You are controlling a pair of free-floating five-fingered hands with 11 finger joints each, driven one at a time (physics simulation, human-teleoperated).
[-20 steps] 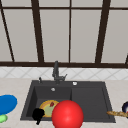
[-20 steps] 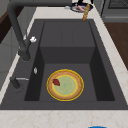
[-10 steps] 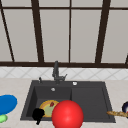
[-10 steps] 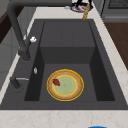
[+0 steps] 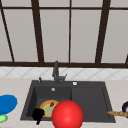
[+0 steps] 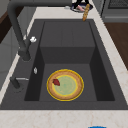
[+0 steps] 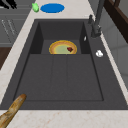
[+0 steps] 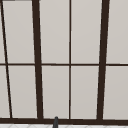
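Black against the dark sink [image 5: 27,105], the left hand [image 5: 38,115] hangs in the front view at the basin's front left corner, just beside the yellow-rimmed plate [image 5: 49,108]; whether its fingers are spread or curled I cannot tell, and nothing visibly sits in its hold. A big red ball [image 5: 67,114] stands before the sink's front edge and covers part of the plate. On the counter left of the sink lie a blue dish [image 5: 7,103] and a green thing [image 5: 2,118]; at the right edge lies a baguette [image 5: 117,113] beside a dark bowl [image 5: 125,107]. The faucet [image 5: 56,72] rises at the back edge.

From the left side, the plate [image 6: 65,85] lies whole on the basin floor, a small red piece [image 6: 56,82] on its faucet side.

From the right side, the plate [image 7: 63,47] sits in the far basin, the baguette [image 7: 11,110] at the near left corner, the blue dish [image 7: 52,8] beyond the far edge.

Above, the window frame [image 8: 37,62] and the faucet's tip [image 8: 55,122] appear.
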